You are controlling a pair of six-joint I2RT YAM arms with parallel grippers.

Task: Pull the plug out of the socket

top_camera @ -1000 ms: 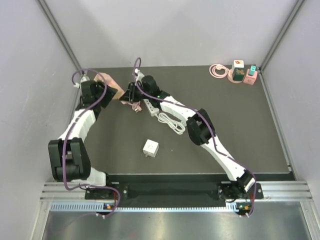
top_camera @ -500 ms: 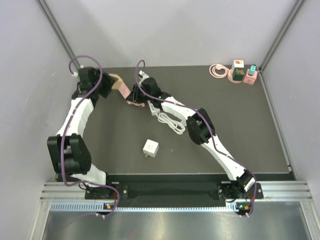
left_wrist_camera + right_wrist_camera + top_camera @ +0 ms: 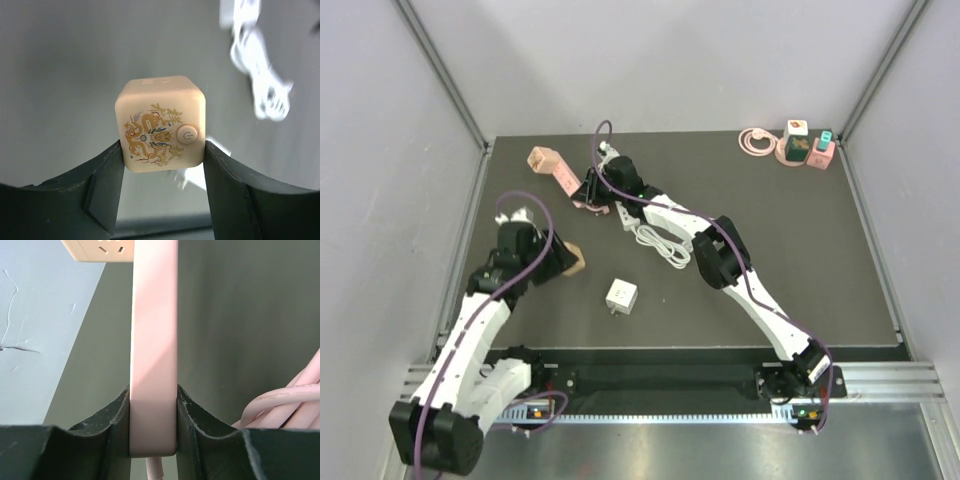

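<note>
Two arms, top view: the left gripper is at the front-left of the counter, carrying the cube plug. Half a second ago it was at the far-left end of the pink power strip, where the cube was seated. Plug and strip now lie well apart.
Right arm, top view: the right gripper has stayed where it was on the strip's near end, just beside the coiled white cable.
Left wrist: the jaws are pinching the cube plug by its two side faces. Its dragon print and round button face the camera, and the cube is clear of the counter.
Right wrist: the jaws are pressed against both sides of the power strip, held edge-on. At its far end a socket face shows bare holes, and a pink cord loops to the right.
Meaning for the task: the pull looks done. One arm anchored the strip while the other drew the plug away. What remains, I judge, is only setting the plug down and letting go.
</note>
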